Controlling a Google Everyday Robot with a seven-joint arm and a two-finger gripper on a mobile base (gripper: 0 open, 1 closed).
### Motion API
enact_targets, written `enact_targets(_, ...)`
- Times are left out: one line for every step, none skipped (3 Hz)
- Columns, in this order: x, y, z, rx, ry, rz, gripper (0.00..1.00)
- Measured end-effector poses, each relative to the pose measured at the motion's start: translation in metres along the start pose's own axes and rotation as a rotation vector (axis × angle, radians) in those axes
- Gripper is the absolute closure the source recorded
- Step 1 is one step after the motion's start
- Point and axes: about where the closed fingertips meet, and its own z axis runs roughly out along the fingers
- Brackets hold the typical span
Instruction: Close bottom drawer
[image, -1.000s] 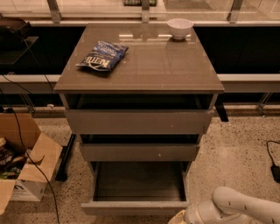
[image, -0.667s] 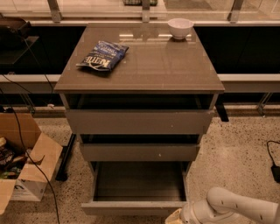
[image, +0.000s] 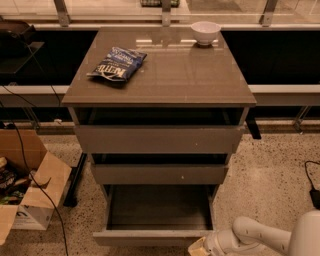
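Gripper (image: 199, 248) closer to bottom drawer (image: 150, 236)

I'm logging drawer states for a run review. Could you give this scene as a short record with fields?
target: grey-brown flat-fronted bottom drawer, pulled far out, dark inside showing
others: middle drawer and top drawer, each slightly out
robot: pale gripper at lower frame edge, by the bottom drawer's front right corner; contact unclear
on top: blue chip bag left, white bowl back right
floor left: open cardboard box

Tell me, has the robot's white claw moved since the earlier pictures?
Yes. The white claw has shifted slightly left, nearer the right front corner of the open grey-brown bottom drawer.
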Motion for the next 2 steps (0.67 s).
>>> enact_targets(0.01, -0.036, 0.016, 0.005, -0.029, 0.036, 1.0)
enact_targets(0.01, -0.051, 0.019, 0.013, -0.047, 0.041, 1.0)
